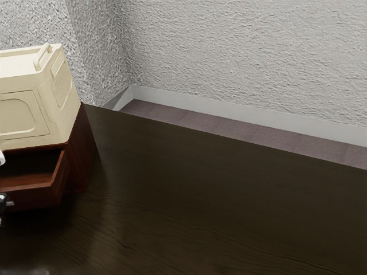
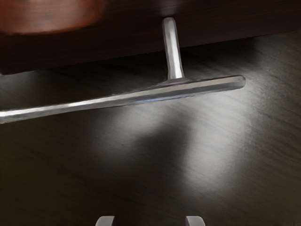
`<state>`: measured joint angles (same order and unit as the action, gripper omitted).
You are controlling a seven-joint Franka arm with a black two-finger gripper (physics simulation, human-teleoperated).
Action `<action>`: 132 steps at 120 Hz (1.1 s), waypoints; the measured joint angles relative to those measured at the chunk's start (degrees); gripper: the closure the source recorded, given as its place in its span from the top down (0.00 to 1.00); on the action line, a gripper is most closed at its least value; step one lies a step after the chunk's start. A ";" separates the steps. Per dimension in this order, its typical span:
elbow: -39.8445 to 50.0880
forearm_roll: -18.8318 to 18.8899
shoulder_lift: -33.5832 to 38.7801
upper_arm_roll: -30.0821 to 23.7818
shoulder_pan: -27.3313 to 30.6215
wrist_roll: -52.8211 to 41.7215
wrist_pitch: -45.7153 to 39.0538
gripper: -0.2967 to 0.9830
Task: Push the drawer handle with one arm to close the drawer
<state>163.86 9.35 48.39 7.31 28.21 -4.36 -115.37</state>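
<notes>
So the big stuff first: rough pale walls (image 1: 241,57) behind, then a dark wooden table (image 1: 200,200) with a red-brown cabinet (image 1: 84,154) near the exterior view's left edge. A cream box (image 1: 26,134) is parked on top of it. The drawer (image 1: 34,199) is sticking out underneath, clearly open, so the push is basically all left to do imo. Smaller again, the gripper (image 2: 150,221) has its two fingers apart with nothing pinched between them. The metal handle (image 2: 136,99) is out in front of them, a long bar joined to the drawer front by a post (image 2: 173,47). I can't tell if there's any contact yet, but it looks like a bit of a gap to me. What would worry me: the hand seems lined up close to one end of the bar, so a shove there could twist the drawer and make it bind. Drift any further toward that rounded end and a finger could just slide off. With the fingers spread, a bad height might also send them over or under the bar, so they jab the drawer front or hook the handle instead. And if it jams and the arm keeps leaning on it, the whole cabinet could scoot back, box and all. I'd go slow, straight and square.
</notes>
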 joint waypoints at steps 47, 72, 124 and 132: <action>-3.00 4.66 -6.27 5.67 0.26 -2.97 -6.54 0.26; -4.10 3.98 -11.37 5.55 0.20 -3.91 -13.40 0.23; -10.65 -0.25 -20.74 3.95 0.09 -5.22 -21.67 0.25; -12.13 -0.77 -22.47 3.94 0.09 -5.37 -22.20 0.25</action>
<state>151.73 8.58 25.93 11.25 28.30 -9.73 -137.57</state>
